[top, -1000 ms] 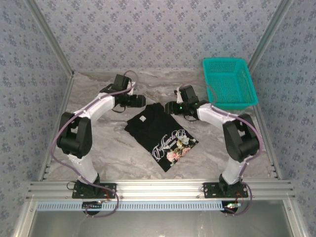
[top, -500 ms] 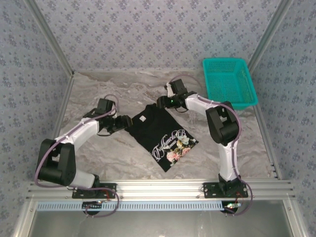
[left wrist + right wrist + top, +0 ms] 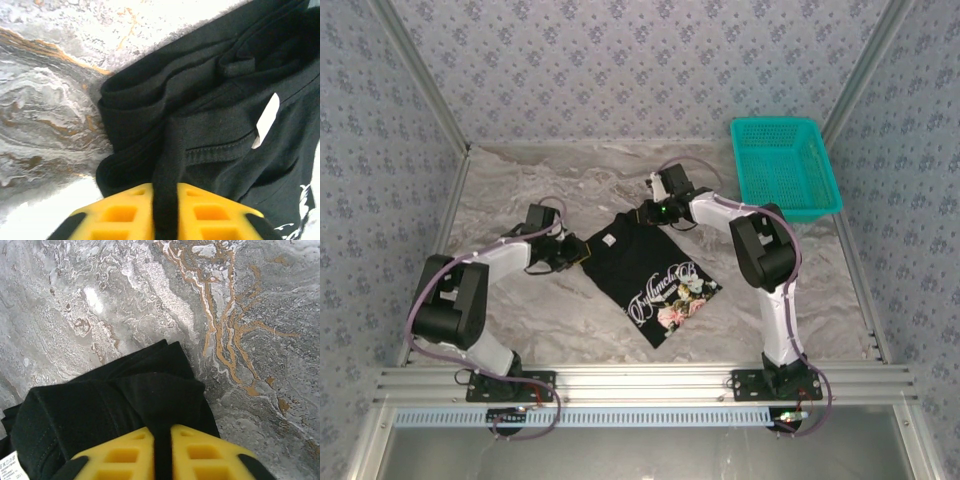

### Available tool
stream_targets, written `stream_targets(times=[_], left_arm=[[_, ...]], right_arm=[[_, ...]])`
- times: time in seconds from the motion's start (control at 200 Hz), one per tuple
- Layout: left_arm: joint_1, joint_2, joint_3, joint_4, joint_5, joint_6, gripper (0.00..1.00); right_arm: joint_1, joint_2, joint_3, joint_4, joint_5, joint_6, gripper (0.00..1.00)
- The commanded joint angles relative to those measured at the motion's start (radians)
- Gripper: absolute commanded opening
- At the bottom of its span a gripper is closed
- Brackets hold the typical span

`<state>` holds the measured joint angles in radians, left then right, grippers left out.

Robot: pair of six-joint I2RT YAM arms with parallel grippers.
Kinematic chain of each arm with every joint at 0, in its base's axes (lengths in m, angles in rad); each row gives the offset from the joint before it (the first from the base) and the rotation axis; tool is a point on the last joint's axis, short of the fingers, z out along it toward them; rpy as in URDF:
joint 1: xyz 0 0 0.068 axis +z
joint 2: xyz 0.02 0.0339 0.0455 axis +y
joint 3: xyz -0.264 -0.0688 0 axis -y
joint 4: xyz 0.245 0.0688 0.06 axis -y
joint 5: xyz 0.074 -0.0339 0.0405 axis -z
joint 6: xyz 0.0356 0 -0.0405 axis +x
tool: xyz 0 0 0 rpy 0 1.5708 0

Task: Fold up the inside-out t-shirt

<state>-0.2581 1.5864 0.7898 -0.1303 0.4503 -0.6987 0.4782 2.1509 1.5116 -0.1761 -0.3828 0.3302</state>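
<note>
The black inside-out t-shirt [image 3: 645, 270] lies folded into a slanted rectangle mid-table, floral print and white lettering facing up at its near end, a white label [image 3: 607, 241] near its far-left corner. My left gripper [image 3: 575, 254] is shut on the shirt's left corner; in the left wrist view a ridge of black cloth [image 3: 170, 165] runs between the yellow fingers [image 3: 210, 212]. My right gripper [image 3: 647, 212] is shut on the shirt's far corner; in the right wrist view black cloth [image 3: 150, 400] is pinched between its yellow fingers [image 3: 205, 452].
A teal plastic mesh basket [image 3: 785, 168] stands at the back right. Marble tabletop [image 3: 540, 180] lies bare around the shirt. Patterned walls close in the back and both sides; an aluminium rail [image 3: 640, 382] runs along the near edge.
Both arms swung in to the shirt's far corners. Each gripper went from open to shut on the cloth.
</note>
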Motion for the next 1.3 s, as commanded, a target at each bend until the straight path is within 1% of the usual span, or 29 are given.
stream_targets(times=[0.0, 0.11, 0.2, 0.325, 0.46, 0.595, 0.689, 0.794, 0.884, 0.919, 0.949, 1.039, 1.124, 1.199, 1.299], left_arm=[[-0.006, 0.0, 0.041, 0.091, 0.054, 0.004, 0.08], [-0.004, -0.027, 0.033, 0.148, 0.112, -0.003, 0.04], [-0.004, -0.053, 0.013, 0.201, 0.156, -0.011, 0.02], [0.002, -0.043, 0.003, 0.261, 0.203, -0.002, 0.0], [0.03, -0.018, -0.004, 0.331, 0.257, 0.003, 0.0], [0.06, 0.018, -0.017, 0.323, 0.18, 0.037, 0.0], [0.084, 0.088, 0.007, 0.243, 0.096, 0.041, 0.0], [0.088, 0.16, 0.04, 0.178, 0.052, 0.062, 0.05], [0.088, 0.165, 0.031, 0.166, 0.031, 0.059, 0.11], [0.088, 0.154, 0.027, 0.155, 0.016, 0.06, 0.13], [0.088, 0.141, 0.023, 0.143, 0.004, 0.066, 0.18], [0.088, 0.091, 0.018, 0.099, -0.047, 0.093, 0.26], [0.088, 0.047, 0.024, 0.051, -0.098, 0.121, 0.37], [0.088, 0.013, 0.029, 0.026, -0.103, 0.133, 0.45], [0.081, -0.041, 0.015, 0.025, -0.09, 0.128, 0.53]], right_arm=[[-0.019, -0.036, -0.007, -0.007, -0.025, 0.005, 0.1], [-0.045, -0.086, -0.047, 0.021, -0.058, 0.013, 0.06], [-0.069, -0.106, -0.074, 0.054, -0.101, 0.035, 0.06], [-0.08, -0.087, -0.071, 0.069, -0.117, 0.041, 0.06], [-0.08, -0.055, -0.052, 0.068, -0.115, 0.044, 0.06], [-0.082, -0.035, -0.038, 0.064, -0.102, 0.045, 0.06], [-0.082, -0.014, -0.023, 0.042, -0.076, 0.044, 0.08], [-0.081, 0.009, 0.0, 0.003, -0.04, 0.044, 0.11], [-0.085, 0.015, 0.023, -0.042, 0.01, 0.04, 0.15], [-0.087, 0.014, 0.029, -0.06, 0.03, 0.038, 0.16], [-0.09, 0.009, 0.03, -0.071, 0.041, 0.036, 0.18], [-0.103, -0.02, 0.02, -0.076, 0.044, 0.033, 0.22], [-0.113, -0.065, -0.006, -0.072, 0.049, 0.022, 0.28], [-0.123, -0.117, -0.037, -0.078, 0.047, 0.004, 0.34], [-0.127, -0.223, -0.133, -0.072, 0.049, -0.034, 0.39]])
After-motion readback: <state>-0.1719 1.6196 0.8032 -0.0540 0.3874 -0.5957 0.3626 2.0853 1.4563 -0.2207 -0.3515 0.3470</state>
